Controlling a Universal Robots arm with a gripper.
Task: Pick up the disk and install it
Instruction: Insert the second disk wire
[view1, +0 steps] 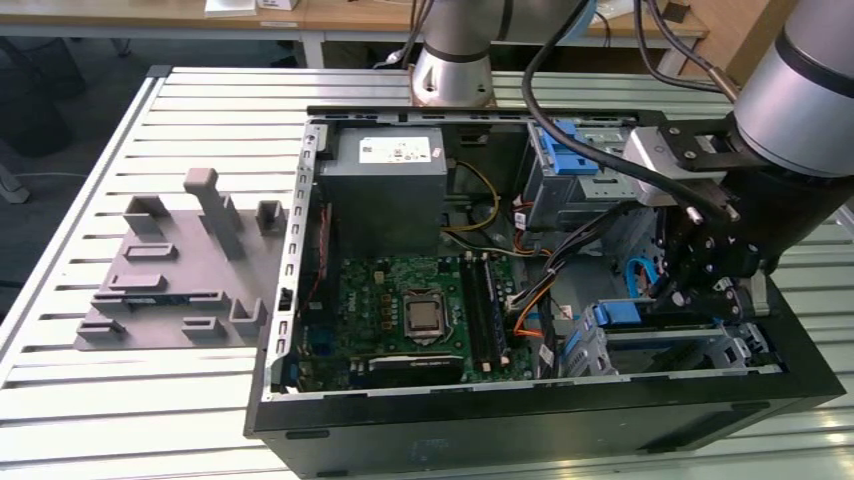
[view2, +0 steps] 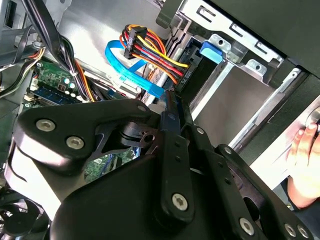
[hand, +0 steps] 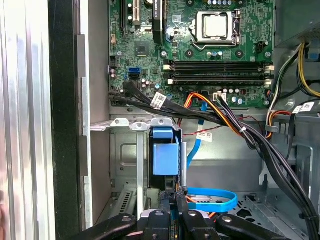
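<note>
My gripper (hand: 173, 207) was clamped on the disk (hand: 165, 157), its blue carrier standing edge-on in the metal drive bay (hand: 125, 150) near the case's front. Installing was underway, I judged; seating called for a straight, square push.

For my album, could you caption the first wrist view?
Black fingers shut on the blue-framed disk, standing in its metal bay.

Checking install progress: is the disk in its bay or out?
In: the disk stands on edge inside the metal bay, the gripper shut on its edge.
</note>
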